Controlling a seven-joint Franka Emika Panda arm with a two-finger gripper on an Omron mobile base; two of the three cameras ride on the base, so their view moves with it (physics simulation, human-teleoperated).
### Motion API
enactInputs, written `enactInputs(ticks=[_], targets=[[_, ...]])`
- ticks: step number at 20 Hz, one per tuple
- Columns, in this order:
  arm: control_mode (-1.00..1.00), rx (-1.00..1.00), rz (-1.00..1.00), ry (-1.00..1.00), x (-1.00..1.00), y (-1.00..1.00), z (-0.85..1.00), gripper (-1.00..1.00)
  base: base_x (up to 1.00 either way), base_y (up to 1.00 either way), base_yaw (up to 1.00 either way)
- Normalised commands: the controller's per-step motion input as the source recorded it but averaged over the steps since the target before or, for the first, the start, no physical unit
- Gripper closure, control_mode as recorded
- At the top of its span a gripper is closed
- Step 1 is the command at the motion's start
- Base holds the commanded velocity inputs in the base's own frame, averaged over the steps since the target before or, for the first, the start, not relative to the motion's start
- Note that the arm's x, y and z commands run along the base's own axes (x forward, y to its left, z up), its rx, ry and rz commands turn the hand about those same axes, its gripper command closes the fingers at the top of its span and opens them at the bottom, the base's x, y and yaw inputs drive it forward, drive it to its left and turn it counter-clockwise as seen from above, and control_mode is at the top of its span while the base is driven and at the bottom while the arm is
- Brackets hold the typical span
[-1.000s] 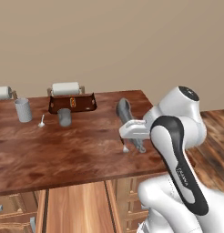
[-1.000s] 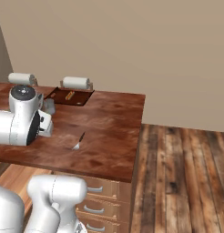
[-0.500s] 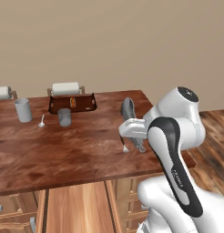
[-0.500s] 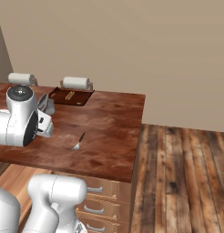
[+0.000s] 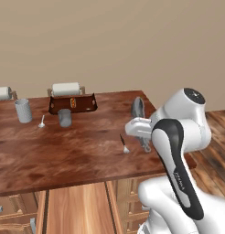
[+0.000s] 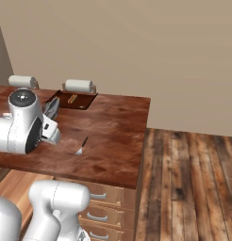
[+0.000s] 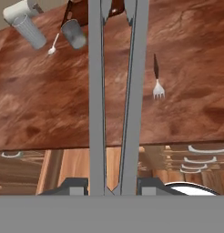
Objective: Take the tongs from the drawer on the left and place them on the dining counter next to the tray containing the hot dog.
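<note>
tongs (image 7: 114, 91) in pincer (image 7: 113, 186), arms running lengthwise (toward tray (image 7: 73, 11))

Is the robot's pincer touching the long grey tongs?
Touching. In the hand view the tongs rise straight out from between the pincer's two dark tips, which press against both arms.

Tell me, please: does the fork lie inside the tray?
No. The fork lies on the bare dining counter near its front edge, far from the tray at the back.
</note>
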Motion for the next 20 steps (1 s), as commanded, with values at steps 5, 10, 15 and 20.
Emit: enactInputs(ticks=[5, 10, 15, 20], targets=[[-1.00, 0.00, -0.07, 0.00, 0.00, -0.27, 0.00, 1.00, 0.00, 0.00, 0.00], [-1.00, 0.00, -0.07, 0.00, 0.00, -0.26, 0.00, 1.00, 0.00, 0.00, 0.00], [-1.00, -0.02, -0.06, 0.00, 0.03, -0.09, 0.03, 1.00, 0.00, 0.00, 0.00], [-1.00, -0.06, -0.07, 0.01, 0.01, -0.10, 0.07, 1.00, 0.00, 0.00, 0.00]])
